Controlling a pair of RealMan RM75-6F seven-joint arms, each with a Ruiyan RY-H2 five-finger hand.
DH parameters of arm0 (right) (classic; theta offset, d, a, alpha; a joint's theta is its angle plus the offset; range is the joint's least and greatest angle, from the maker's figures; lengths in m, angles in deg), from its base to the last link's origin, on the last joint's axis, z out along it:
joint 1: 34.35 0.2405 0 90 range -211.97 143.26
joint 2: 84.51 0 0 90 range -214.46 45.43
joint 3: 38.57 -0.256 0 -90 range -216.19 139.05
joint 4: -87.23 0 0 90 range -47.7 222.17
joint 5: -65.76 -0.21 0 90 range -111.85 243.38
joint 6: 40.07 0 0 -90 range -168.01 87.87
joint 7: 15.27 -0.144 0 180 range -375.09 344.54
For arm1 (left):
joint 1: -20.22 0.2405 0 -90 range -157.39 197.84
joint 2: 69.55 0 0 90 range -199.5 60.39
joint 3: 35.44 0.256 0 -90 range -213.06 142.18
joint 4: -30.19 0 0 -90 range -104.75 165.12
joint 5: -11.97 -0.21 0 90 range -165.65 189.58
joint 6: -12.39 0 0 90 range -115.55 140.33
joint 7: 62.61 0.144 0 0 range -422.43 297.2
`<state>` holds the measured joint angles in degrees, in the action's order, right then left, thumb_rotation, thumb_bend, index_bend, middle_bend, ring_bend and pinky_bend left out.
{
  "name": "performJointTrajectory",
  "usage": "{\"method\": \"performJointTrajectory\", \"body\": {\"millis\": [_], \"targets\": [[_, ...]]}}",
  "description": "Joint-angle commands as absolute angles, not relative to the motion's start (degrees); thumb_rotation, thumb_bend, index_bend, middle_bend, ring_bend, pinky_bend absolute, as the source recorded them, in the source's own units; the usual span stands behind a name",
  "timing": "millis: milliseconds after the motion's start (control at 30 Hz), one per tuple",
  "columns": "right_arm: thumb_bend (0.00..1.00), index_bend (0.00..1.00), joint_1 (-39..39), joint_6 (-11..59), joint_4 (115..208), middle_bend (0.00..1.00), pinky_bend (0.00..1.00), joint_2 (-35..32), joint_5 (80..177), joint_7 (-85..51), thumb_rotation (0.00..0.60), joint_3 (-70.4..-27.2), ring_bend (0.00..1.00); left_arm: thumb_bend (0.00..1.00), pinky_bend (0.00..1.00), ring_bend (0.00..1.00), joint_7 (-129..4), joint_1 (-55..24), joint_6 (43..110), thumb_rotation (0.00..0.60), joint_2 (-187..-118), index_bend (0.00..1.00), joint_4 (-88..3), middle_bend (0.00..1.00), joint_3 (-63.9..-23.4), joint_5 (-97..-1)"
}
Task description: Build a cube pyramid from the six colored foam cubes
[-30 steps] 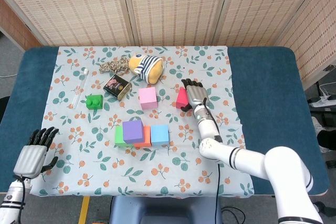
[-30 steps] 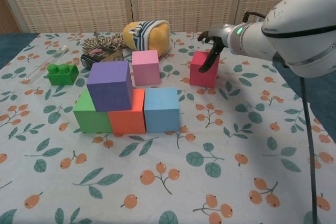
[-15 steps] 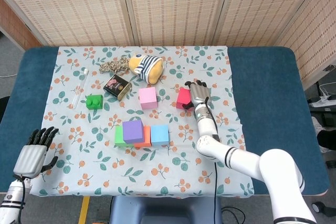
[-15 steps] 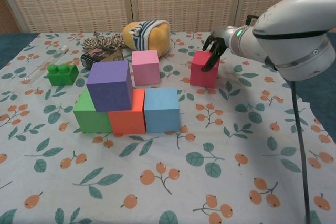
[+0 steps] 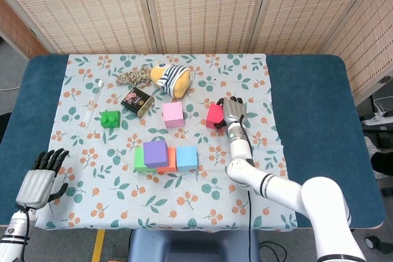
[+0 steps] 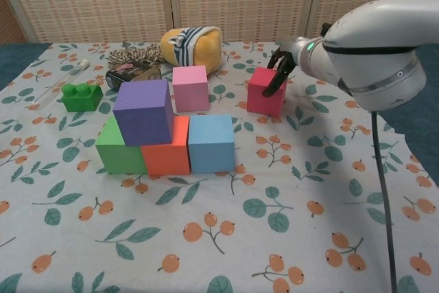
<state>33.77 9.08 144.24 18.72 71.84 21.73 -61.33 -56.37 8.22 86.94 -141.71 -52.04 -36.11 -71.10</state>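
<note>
Bright, even indoor light, soft short shadows beside objects, sharp focus, no visible glare

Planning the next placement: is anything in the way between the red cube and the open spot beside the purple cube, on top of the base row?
Nothing visible blocks it. The red cube, at the right hand, has bare cloth toward the blue cube; the pink cube sits off to the side behind the purple cube.

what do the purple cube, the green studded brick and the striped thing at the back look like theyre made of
Purple cube: likely foam, with matte faces and no gloss.
Green studded brick: looks like hard plastic, with molded studs and a slight sheen.
Striped thing: seems a soft fabric plush toy, with a rounded, slumped shape and knit-like stripes.
</note>
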Motion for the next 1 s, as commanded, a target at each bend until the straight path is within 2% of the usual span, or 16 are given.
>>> {"method": "performJointTrajectory", "body": {"millis": [33, 200, 333, 567, 733, 1000], "targets": [[0.22, 0.52, 33.5, 9.5, 144.1, 0.43, 0.0, 19.0, 72.1, 22.3, 0.6, -61.8, 0.16, 0.35, 0.05, 0.0, -56.4, 8.2, 87.0, 0.6, -141.7, 0.0, -52.0, 0.04, -36.1, -71.2], [0.32, 0.56, 32.9, 9.7, 146.5, 0.45, 0.0, 17.7, 73.9, 22.1, 0.6, -62.9, 0.18, 0.35, 0.05, 0.0, -56.3, 8.2, 87.0, 0.6, -141.7, 0.0, -51.9, 0.04, -36.1, -71.0], [0.39, 0.57, 31.8, 9.7, 153.8, 0.46, 0.01, 13.0, 76.3, 22.0, 0.6, -63.6, 0.19, 0.35, 0.05, 0.0, -56.0, 8.1, 86.7, 0.6, -141.9, 0.0, -51.9, 0.04, -36.1, -71.0], [0.41, 0.58, 29.0, 10.2, 171.4, 0.46, 0.02, 2.4, 79.7, 20.9, 0.6, -64.4, 0.21, 0.35, 0.05, 0.0, -54.9, 8.1, 86.8, 0.6, -142.4, 0.0, -52.1, 0.04, -35.9, -71.1], [0.41, 0.58, 27.0, 9.9, 182.6, 0.46, 0.02, -3.9, 82.2, 19.7, 0.6, -62.7, 0.21, 0.35, 0.05, 0.0, -54.2, 8.3, 87.3, 0.6, -142.5, 0.0, -52.4, 0.04, -35.7, -71.5], [0.42, 0.58, 28.0, 10.4, 191.7, 0.46, 0.02, -8.0, 82.7, 19.7, 0.6, -59.1, 0.21, 0.35, 0.05, 0.0, -54.3, 8.5, 87.9, 0.6, -142.3, 0.0, -52.9, 0.04, -35.4, -72.2]]}}
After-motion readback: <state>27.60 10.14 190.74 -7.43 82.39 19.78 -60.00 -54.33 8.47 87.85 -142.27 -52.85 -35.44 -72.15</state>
